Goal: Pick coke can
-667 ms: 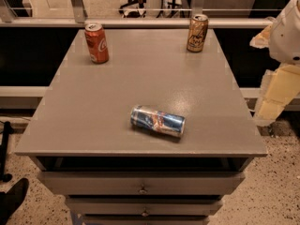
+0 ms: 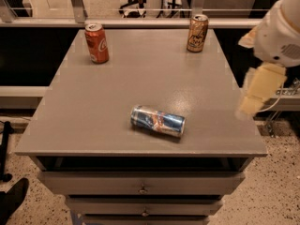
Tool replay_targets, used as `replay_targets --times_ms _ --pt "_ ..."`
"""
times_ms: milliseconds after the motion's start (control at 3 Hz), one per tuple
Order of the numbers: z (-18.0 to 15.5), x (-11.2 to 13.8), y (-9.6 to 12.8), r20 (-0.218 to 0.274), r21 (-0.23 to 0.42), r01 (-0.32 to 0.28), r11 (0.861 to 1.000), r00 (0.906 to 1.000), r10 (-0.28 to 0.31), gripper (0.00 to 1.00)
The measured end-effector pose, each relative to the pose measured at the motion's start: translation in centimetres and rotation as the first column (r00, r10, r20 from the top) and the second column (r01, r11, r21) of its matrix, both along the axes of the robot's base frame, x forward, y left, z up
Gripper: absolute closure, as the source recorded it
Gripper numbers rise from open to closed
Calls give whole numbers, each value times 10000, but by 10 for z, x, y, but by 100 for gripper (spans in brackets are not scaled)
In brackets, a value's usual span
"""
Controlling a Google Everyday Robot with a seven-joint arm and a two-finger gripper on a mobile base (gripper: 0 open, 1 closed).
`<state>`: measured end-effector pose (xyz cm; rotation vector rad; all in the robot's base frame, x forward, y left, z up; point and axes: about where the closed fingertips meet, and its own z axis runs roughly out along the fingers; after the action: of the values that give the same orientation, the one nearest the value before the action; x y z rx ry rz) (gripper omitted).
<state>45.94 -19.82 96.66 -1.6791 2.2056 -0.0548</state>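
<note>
The coke can (image 2: 97, 43), red-orange with white script and a silver top, stands upright at the table's far left corner. My gripper (image 2: 251, 102) hangs from the white arm (image 2: 281, 32) at the right, over the table's right edge. It is far from the coke can and holds nothing that I can see.
A gold-brown can (image 2: 197, 33) stands upright at the far right of the grey table (image 2: 117, 102). A blue-and-silver can (image 2: 158, 121) lies on its side near the front middle. Drawers (image 2: 143, 184) sit under the tabletop. A railing runs behind the table.
My gripper has moved a little to the left, toward the table's right edge. The cans have not moved.
</note>
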Motion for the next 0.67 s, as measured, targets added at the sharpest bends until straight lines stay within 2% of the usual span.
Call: replay_targets --times_ms 333,667 --pt "-13 44 50 346 1122 -182 9935 9993 144 0" --pt "-19 82 112 825 2192 -753 9728 9949 585 0"
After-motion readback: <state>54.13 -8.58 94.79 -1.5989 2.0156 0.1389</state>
